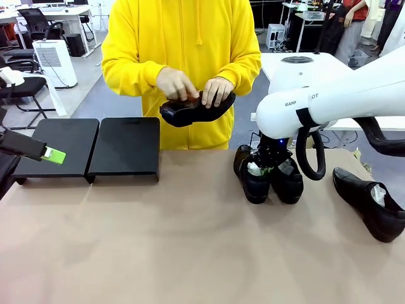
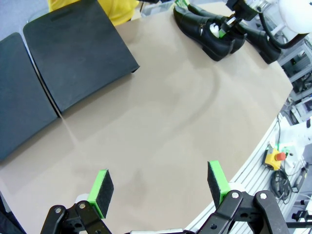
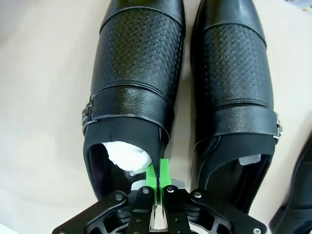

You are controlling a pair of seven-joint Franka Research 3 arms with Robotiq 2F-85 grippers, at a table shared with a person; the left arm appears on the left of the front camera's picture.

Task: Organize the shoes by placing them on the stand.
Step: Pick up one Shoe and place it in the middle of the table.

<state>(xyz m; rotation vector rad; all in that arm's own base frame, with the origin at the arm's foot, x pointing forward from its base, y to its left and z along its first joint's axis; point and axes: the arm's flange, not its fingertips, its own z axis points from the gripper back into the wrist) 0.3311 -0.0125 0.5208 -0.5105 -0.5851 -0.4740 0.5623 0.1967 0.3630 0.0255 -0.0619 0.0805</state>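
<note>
Right gripper (image 3: 159,176): closed, green pads pinched on the inner collar wall of a black glossy leather dress shoe (image 3: 139,78) (perforated vamp, buckle strap, white paper stuffing). That shoe sits on the tan desk (image 1: 190,253), right of middle, just beside a matching second shoe (image 3: 234,73).

A third shoe (image 1: 373,206) lies apart, near the desk's right edge. The fourth shoe (image 1: 196,109) is off the desk, in the person's hands (image 1: 218,90) at the far side.

The low matte-black stand of two sloped panels (image 1: 123,145) is at the far left of the desk, with no shoe on it.

Left gripper (image 2: 161,187): jaws wide apart, holding nothing, hovering over bare desk near the stand.

Step in hand, as I read it: the grasp on the first shoe is made and the lift is not yet begun.

Next move calls for:
- a straight rise clear of the second shoe, so as not to drag it along;
- a long carry leftward across the desk to the stand;
- setting the sole flat on a panel, snug to the front lip.

The pinch holds one thin leather wall only, so the toe will likely sag. A slow carry seems wise.
</note>
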